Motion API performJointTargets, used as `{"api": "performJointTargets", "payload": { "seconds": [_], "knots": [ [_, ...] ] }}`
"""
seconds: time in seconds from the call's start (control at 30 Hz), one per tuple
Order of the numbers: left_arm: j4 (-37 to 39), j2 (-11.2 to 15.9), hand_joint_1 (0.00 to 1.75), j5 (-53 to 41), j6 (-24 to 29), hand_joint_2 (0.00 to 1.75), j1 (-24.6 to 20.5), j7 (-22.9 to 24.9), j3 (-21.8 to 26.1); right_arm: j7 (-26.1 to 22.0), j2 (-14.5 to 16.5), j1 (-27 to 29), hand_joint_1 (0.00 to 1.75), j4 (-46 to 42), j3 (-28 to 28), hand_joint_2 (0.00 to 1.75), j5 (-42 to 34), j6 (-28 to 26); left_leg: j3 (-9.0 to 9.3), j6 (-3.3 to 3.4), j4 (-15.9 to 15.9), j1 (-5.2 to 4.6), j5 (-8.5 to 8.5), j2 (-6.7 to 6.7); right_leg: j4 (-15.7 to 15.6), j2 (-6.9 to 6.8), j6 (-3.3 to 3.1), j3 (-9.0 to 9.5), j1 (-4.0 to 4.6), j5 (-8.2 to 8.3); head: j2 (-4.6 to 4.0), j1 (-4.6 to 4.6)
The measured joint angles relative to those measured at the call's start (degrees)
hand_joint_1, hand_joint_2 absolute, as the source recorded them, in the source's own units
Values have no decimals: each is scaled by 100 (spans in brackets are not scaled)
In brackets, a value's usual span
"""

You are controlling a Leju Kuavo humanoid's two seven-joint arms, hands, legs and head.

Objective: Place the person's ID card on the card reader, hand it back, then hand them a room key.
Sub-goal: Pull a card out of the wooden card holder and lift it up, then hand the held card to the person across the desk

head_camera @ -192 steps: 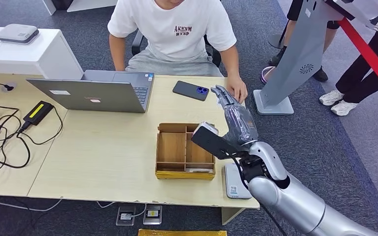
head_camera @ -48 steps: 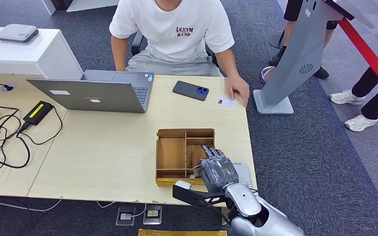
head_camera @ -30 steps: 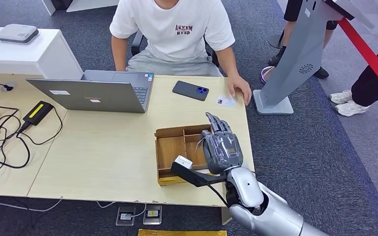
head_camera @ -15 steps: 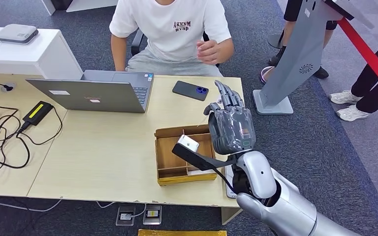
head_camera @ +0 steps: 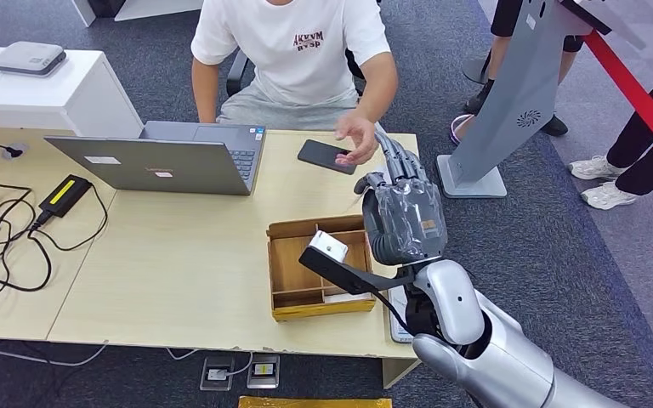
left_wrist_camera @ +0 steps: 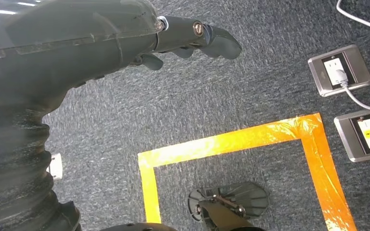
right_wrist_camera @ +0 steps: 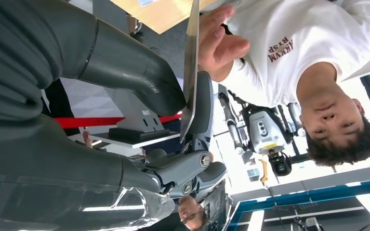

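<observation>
My right hand point(head_camera: 404, 212) is raised over the table's far right part, beyond the wooden box point(head_camera: 276, 263), with its fingers pointing at the seated person. In the right wrist view a thin room key card point(right_wrist_camera: 190, 72) shows edge-on, pinched between the thumb point(right_wrist_camera: 139, 82) and a finger point(right_wrist_camera: 202, 110). The person's open hand point(head_camera: 353, 140) hovers just off my fingertips and nearly touches the card, seen as the person's hand point(right_wrist_camera: 219, 41) at the wrist. The grey card reader point(head_camera: 397, 316) lies at the front edge, mostly hidden by my arm. My left hand point(left_wrist_camera: 125, 33) hangs over the carpet, holding nothing.
A dark phone point(head_camera: 327, 155) lies on the table next to the person's hand. An open laptop point(head_camera: 170, 161) stands to the left, with a charger and cables point(head_camera: 59, 200) beside it. A grey stand point(head_camera: 510, 102) and other people's legs are off the table's right end.
My right hand has risen from the wooden box and moved forward toward the person. The person's hand lifted off the table, then came down to meet my fingertips.
</observation>
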Motion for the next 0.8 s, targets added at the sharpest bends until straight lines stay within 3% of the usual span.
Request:
{"api": "performJointTargets", "payload": {
  "seconds": [0.13,0.33,0.57,0.8],
  "knots": [
    [0,4,0,-123,-68,175,-55,231,-9,-117,-9,-167,175,45,21,175,-189,325,-3,0,0,0,0,0,0,-1,0,0,0,1,0,0],
    [-48,33,0,-276,-175,175,-229,637,-74,-249,66,-850,175,614,173,175,-566,914,-10,-2,0,0,7,-5,2,-10,1,0,0,6,0,0],
    [-160,109,0,-259,-102,175,-306,863,-219,-156,435,-1697,175,1739,479,175,-476,1213,-16,-1,0,2,8,-8,7,-12,-2,-5,1,9,0,-1],
    [-223,145,0,-65,-16,175,-292,872,-332,8,820,-2195,175,2824,749,175,-398,1120,-17,-1,0,1,8,-16,7,-22,-3,-5,1,8,0,0]
  ]
}}
